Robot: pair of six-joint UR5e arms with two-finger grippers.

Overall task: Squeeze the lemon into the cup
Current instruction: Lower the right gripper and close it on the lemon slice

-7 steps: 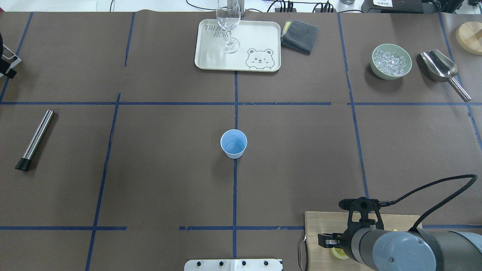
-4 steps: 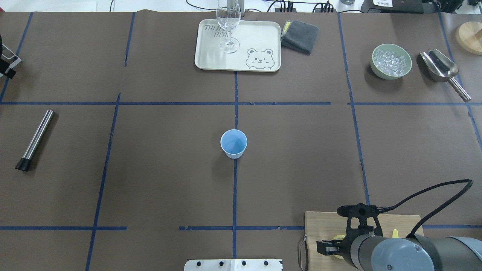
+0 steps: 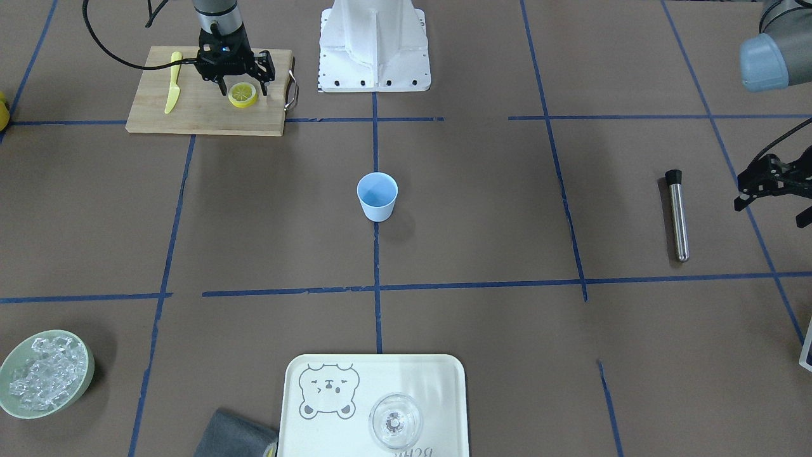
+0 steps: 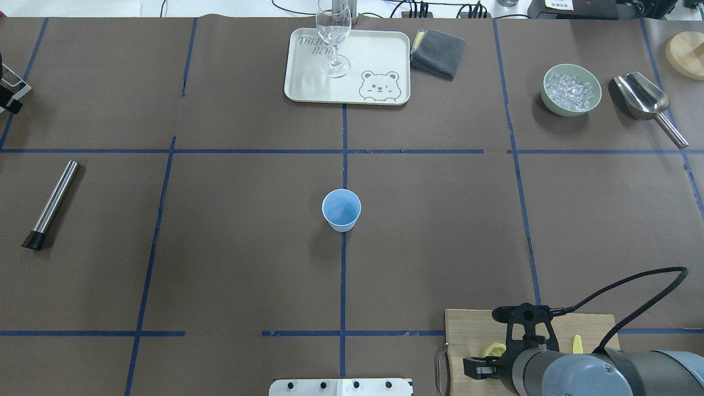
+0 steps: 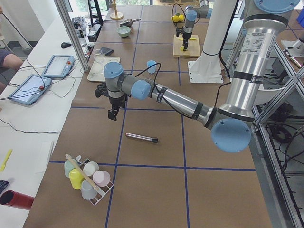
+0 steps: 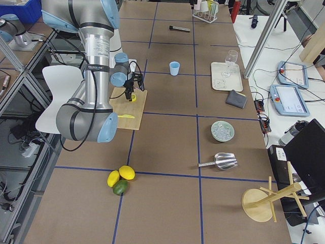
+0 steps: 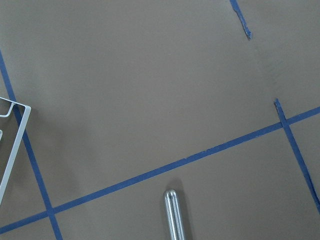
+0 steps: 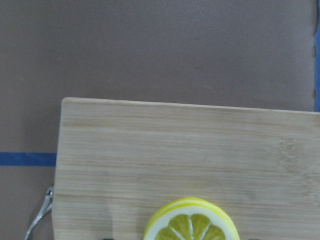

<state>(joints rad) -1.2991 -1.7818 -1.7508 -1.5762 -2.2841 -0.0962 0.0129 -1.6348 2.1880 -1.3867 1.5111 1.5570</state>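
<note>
The lemon (image 3: 243, 95) lies cut face up on the wooden cutting board (image 3: 190, 114) at the robot's near right. It also shows in the overhead view (image 4: 494, 350) and the right wrist view (image 8: 192, 225). My right gripper (image 3: 243, 90) is open, with its fingers either side of the lemon. The light-blue cup (image 4: 341, 210) stands upright and empty at the table's centre, far from the board. My left gripper (image 3: 771, 190) is open and empty above the table's left side.
A yellow knife (image 3: 172, 89) lies on the board beside the right gripper. A steel muddler (image 4: 52, 203) lies at the left. A tray (image 4: 379, 49) with a wine glass (image 4: 334, 41), a grey cloth (image 4: 438, 52), an ice bowl (image 4: 572, 89) and a scoop (image 4: 643, 99) are at the far side.
My right arm has drawn back toward the robot's base over the board, so the lemon's far edge and the knife tip now show. The cup and the left arm have not moved.
</note>
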